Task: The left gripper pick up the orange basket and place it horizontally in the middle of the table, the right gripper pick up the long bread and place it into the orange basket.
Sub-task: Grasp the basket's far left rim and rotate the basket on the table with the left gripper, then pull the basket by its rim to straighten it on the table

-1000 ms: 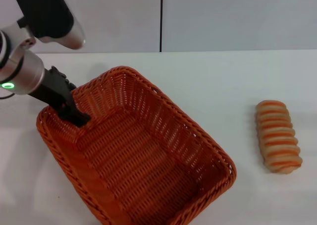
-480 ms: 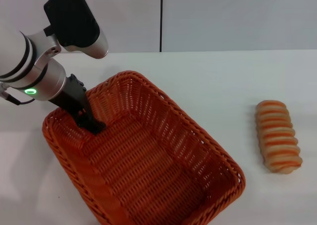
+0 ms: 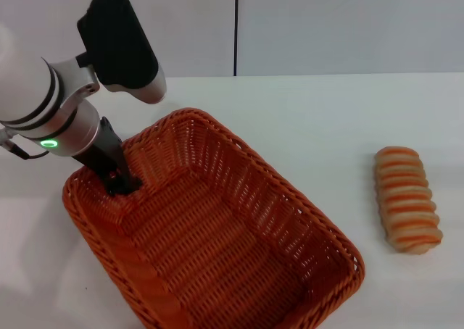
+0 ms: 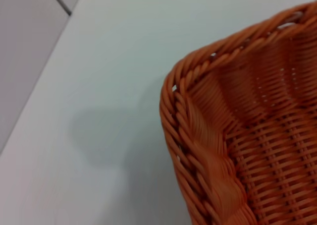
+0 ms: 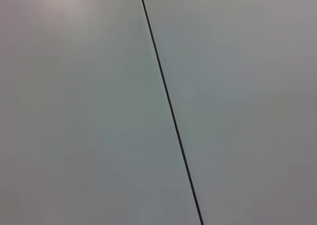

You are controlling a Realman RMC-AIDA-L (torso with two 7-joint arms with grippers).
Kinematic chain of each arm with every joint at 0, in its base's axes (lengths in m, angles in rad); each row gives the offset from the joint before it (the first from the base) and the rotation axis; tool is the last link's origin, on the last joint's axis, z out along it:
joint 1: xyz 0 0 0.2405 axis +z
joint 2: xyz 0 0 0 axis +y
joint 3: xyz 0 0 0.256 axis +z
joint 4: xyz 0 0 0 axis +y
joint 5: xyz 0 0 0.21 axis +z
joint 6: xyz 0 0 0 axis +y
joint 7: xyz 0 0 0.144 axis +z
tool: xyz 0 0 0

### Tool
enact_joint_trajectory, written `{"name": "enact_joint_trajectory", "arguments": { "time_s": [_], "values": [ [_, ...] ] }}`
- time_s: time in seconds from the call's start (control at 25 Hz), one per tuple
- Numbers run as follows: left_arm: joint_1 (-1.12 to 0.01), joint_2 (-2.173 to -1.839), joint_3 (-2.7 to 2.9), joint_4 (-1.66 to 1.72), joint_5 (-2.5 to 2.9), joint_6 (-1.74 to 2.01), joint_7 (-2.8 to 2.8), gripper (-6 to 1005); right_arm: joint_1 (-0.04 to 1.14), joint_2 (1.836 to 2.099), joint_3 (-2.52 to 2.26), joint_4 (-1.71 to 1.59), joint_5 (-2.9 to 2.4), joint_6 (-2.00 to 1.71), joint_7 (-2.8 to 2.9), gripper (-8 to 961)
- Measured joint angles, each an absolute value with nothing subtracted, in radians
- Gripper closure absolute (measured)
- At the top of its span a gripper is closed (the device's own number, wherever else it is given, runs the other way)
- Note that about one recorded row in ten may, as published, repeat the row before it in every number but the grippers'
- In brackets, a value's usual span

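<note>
- The orange basket [image 3: 217, 235] lies nearest to the robot, on the left and middle part of the white table [image 3: 341, 119]. It sits diagonally: one corner reaches toward the lower right and its near edge runs out of the head view at the bottom.
- The basket is empty inside, and its woven floor and sloping walls are open to see.
- The long bread [image 3: 407, 198] lies on the table to the right, well apart from the basket. Its striped, ridged top faces up and its long axis points roughly away from the robot.
- The left tool [image 3: 116, 178] is at the far left corner of the basket. Its black fingers reach down over the braided rim, with the tip against the inner wall just below the rim.
- The fingers are still open and closing around the basket wall at this corner, but the outer finger is hidden behind the rim, so the gap is not fully visible.
- The left wrist view shows the same rounded corner of the basket [image 4: 233, 136] very close, with the bare table beside it.
- Behind the table stands a light grey wall [image 3: 348, 25] with one dark vertical seam.
- The right tool does not appear in any view; the right wrist view shows only the wall [image 5: 74, 111] and its seam.
</note>
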State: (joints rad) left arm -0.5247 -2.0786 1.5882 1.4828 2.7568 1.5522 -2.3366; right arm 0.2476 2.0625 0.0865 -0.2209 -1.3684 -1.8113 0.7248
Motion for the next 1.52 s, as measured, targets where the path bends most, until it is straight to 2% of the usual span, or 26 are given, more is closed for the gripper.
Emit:
{"name": "enact_joint_trajectory", "arguments": {
  "time_s": [0.16,0.4,0.8,1.28,1.52],
  "values": [
    [-0.525,-2.079,1.584,1.486,2.759,1.551,-2.339,561,0.250,2.065,0.090,-0.219,-1.368,-1.811,0.720,129],
    [-0.529,-2.079,1.558,1.501,2.761,1.548,-2.409,667,0.252,2.067,0.092,-0.214,-1.368,-1.807,0.718,130],
    [-0.578,-2.076,1.381,1.494,2.754,1.565,-2.682,774,0.262,2.066,0.085,-0.213,-1.368,-1.807,0.722,129],
    [-0.591,-2.065,1.185,1.421,2.784,1.620,-2.794,818,0.273,2.066,0.084,-0.211,-1.374,-1.805,0.731,130],
    [-0.553,-2.065,1.157,1.429,2.793,1.656,-2.827,828,0.284,2.065,0.080,-0.216,-1.377,-1.802,0.731,130]
  ]
}}
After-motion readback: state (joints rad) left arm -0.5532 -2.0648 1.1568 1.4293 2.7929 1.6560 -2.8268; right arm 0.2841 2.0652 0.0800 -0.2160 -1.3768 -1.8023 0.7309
